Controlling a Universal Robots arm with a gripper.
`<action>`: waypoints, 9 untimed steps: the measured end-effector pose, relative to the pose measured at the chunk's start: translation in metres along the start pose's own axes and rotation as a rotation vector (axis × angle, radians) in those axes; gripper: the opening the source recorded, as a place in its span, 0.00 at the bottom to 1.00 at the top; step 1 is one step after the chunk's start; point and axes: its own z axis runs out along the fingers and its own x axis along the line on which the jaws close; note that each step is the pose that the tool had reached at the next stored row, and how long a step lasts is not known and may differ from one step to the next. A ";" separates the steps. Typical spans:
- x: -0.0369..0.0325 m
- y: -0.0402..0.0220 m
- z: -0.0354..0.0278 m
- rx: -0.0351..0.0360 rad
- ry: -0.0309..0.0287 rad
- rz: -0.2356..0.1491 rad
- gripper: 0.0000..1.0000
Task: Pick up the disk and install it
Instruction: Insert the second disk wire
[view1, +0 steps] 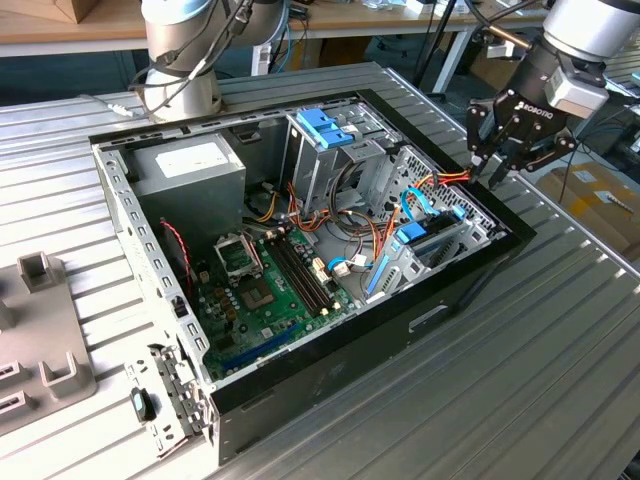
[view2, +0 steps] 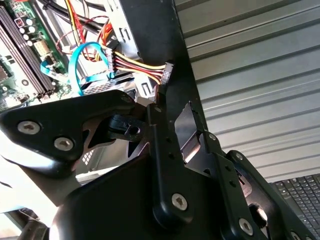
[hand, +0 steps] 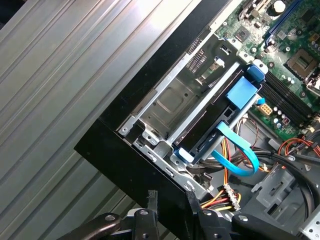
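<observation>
We see the black two-fingered gripper (view1: 508, 160) poised over the far corner of the open black desktop computer case (view1: 330, 370), the corner toward the exterior view's right, just above the case rim. It carries nothing: its dark fingers (view1: 497, 170) are drawn in close toward one another with only a narrow gap between the tips, and nothing sits in that gap. In both wrist views the finger links frame a bare stretch of the case's black edge.

The disk (hand: 212, 125), a flat drive seen edge-on with a light-blue plastic carrier rail and a broad blue end tab, sits inside the case in the silver sheet-metal drive bay (hand: 175, 102) at that same corner. In the first wrist view it stands on its long edge in the slot on the motherboard side of the bay, while the slot beside it, against the case wall, is vacant. A flat light-blue data cable (hand: 240, 150) loops just beside the disk's end, and a bundle of yellow, red and black power wires with a pale connector (hand: 231, 192) lies loose near the bay, apparently not plugged into the drive, though we cannot be sure.

We judge that the task is at or near its end: the disk looks seated in its bay rather than lying out on the ribbed grey metal bench (view1: 560, 330), and the gripper is free of it. Whether the rail has fully latched we cannot tell.
</observation>
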 end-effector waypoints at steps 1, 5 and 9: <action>0.0003 -0.0003 0.0000 0.0000 0.0000 0.000 0.36; 0.0006 -0.0007 0.0000 0.0000 0.0000 0.000 0.36; 0.0009 -0.0010 0.0000 0.0000 0.0000 -0.001 0.36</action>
